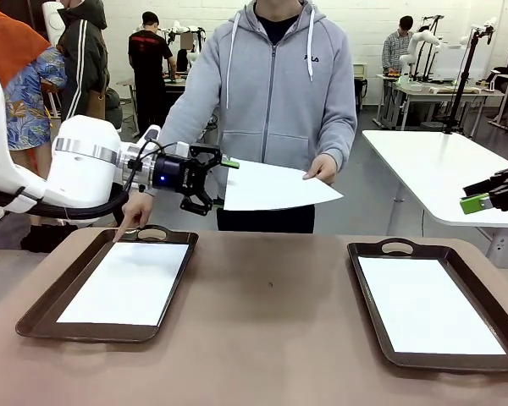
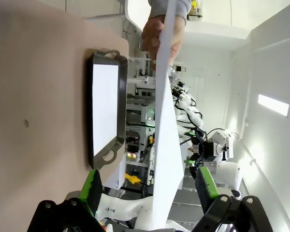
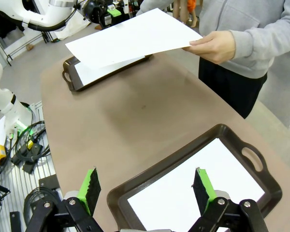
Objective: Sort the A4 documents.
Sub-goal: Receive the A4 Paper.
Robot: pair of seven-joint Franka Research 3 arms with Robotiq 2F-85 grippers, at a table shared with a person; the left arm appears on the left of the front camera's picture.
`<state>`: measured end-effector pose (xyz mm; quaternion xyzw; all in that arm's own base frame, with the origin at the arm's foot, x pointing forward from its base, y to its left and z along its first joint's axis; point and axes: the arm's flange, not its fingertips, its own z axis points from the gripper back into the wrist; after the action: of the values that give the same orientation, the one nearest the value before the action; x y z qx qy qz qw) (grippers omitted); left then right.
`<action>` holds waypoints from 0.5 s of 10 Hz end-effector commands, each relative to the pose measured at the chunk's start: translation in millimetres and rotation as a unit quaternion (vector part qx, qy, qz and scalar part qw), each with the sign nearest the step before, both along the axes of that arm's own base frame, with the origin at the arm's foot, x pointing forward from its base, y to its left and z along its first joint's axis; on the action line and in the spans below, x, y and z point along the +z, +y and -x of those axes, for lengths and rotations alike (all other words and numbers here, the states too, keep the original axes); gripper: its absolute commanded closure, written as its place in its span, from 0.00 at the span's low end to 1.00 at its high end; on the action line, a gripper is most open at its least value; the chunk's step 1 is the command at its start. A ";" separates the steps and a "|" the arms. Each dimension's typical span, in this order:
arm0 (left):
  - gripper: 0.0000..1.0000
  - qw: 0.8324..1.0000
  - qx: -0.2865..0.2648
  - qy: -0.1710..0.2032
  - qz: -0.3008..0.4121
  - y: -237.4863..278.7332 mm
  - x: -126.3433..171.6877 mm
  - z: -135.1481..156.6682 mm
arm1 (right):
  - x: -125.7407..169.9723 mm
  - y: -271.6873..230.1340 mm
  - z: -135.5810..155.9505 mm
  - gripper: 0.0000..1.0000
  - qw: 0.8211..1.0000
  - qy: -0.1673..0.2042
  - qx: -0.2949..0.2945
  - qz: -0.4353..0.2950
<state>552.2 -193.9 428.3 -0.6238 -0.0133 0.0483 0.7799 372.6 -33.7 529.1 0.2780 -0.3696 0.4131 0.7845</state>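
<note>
Sheet [image 1: 275,186] held out by the person's hand [image 1: 322,168], its near edge between the left claw's [image 1: 210,179] wide-open fingers.

Whether a pad touches the paper cannot be made out. Right claw [image 3: 146,188] hangs wide open above the right tray [image 1: 368,254], holding nothing. Two dark trays sit on the brown counter [image 1: 271,304], each with a white sheet inside; the person's other hand [image 1: 135,210] points at the left tray [image 1: 46,313]. Behind lie white tables. The right arm is cut off in the front view.
</note>
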 end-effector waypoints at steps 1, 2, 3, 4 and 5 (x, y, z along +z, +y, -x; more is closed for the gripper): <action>0.00 0.999 0.002 0.001 0.040 -8.7 1.6 -12.2 | -0.5 0.7 -0.2 0.00 1.000 0.000 0.002 -0.002; 0.00 0.998 -0.002 -0.015 0.060 -12.5 3.6 -13.5 | -0.5 0.7 -0.2 0.00 1.000 0.000 0.002 -0.002; 0.00 0.997 -0.006 -0.017 0.071 -16.4 4.4 -14.5 | -0.5 0.7 -0.2 0.00 1.000 0.000 0.002 -0.002; 0.00 0.997 -0.006 -0.017 0.077 -19.7 4.4 -14.5 | -0.5 0.7 -0.2 0.00 1.000 0.000 0.002 -0.002; 0.00 0.997 -0.008 -0.017 0.078 -21.8 4.8 -14.4 | -0.5 0.7 -0.2 0.00 1.000 0.000 0.002 -0.002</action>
<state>562.8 -213.0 436.8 -0.6714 -0.0127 0.0415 0.7398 372.6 -33.7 529.1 0.2780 -0.3696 0.4131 0.7845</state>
